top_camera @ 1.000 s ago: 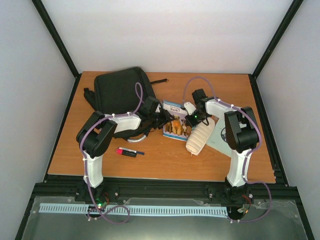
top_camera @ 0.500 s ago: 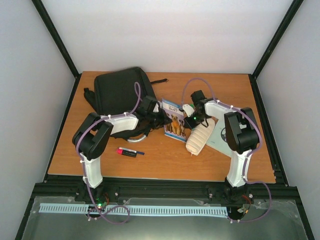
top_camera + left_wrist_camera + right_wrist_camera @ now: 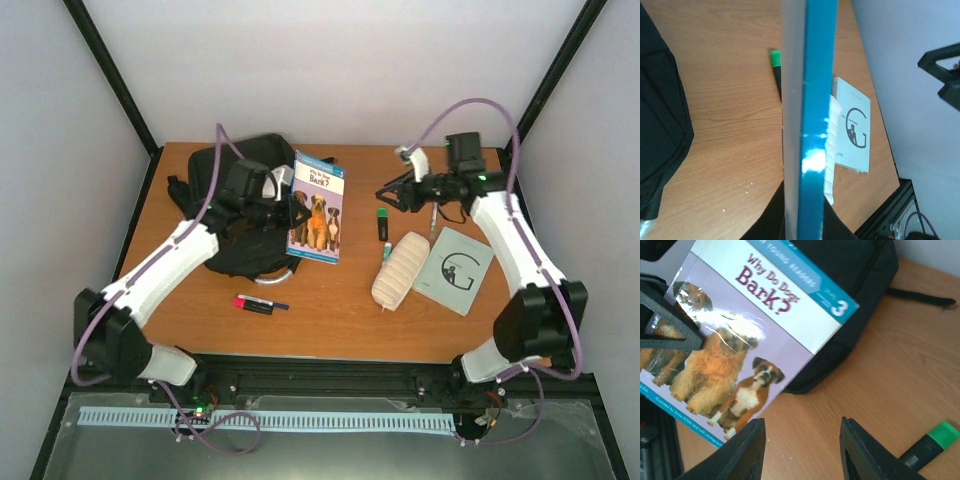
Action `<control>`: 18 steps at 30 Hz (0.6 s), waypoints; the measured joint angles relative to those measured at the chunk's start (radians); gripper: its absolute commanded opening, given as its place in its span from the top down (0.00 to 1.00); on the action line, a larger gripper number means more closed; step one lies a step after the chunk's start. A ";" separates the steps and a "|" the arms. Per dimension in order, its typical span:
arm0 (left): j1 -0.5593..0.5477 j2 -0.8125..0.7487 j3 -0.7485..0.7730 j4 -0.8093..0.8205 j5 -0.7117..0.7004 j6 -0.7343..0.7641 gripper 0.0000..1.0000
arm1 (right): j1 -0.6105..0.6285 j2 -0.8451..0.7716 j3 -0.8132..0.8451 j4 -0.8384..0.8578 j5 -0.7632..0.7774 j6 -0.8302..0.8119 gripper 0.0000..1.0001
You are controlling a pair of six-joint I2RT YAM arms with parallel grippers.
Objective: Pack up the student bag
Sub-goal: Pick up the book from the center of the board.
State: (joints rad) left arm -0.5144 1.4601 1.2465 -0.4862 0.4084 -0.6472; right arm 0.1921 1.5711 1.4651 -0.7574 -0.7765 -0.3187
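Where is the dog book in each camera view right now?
Top external: book left of centre, held upright beside the bag.
Left wrist: seen edge-on, a blue strip running down the middle.
Right wrist: its cover fills the upper left.
Shared landmark: the green-capped highlighter, left of the book's edge in the left wrist view, bottom right in the right wrist view.
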 measured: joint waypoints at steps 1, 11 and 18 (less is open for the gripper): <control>0.002 -0.032 0.005 -0.025 -0.002 0.021 0.99 | -0.024 -0.022 -0.008 0.008 -0.037 0.015 0.48; 0.004 -0.290 0.020 -0.074 0.076 0.120 0.99 | -0.092 -0.203 -0.112 0.136 -0.346 0.157 0.00; 0.004 -0.319 0.040 -0.015 0.202 0.109 0.99 | -0.060 -0.136 -0.082 0.110 -0.489 0.177 0.00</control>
State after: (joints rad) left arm -0.5102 1.1408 1.2865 -0.5011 0.6106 -0.5385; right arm 0.1322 1.4353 1.3830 -0.6476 -1.2659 -0.1417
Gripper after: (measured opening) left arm 0.022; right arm 0.999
